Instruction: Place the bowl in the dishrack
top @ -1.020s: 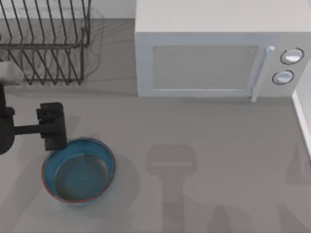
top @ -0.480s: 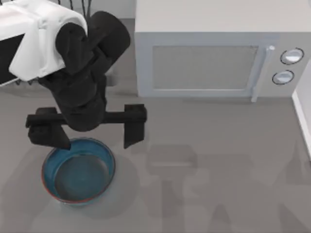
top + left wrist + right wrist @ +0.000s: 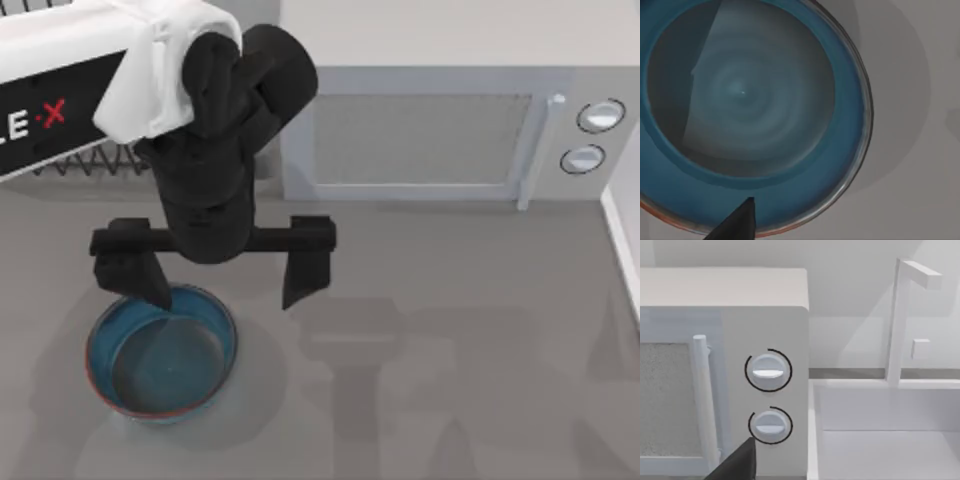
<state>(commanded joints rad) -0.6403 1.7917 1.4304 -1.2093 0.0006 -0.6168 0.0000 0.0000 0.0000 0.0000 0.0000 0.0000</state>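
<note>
Left claw (image 3: 222, 280) is wide open, mid-left of frame, one finger (image 3: 140, 280) over the far rim of the blue bowl (image 3: 160, 352). Bowl sits on worktop (image 3: 450, 340), lower left. Dishrack (image 3: 90, 160) upper left, behind arm.

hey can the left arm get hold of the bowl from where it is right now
Probably yes. The left gripper hangs open right over the bowl, one finger above its far rim and the other outside it. Nothing sits between them, so it looks free to drop and pinch that rim.
</note>
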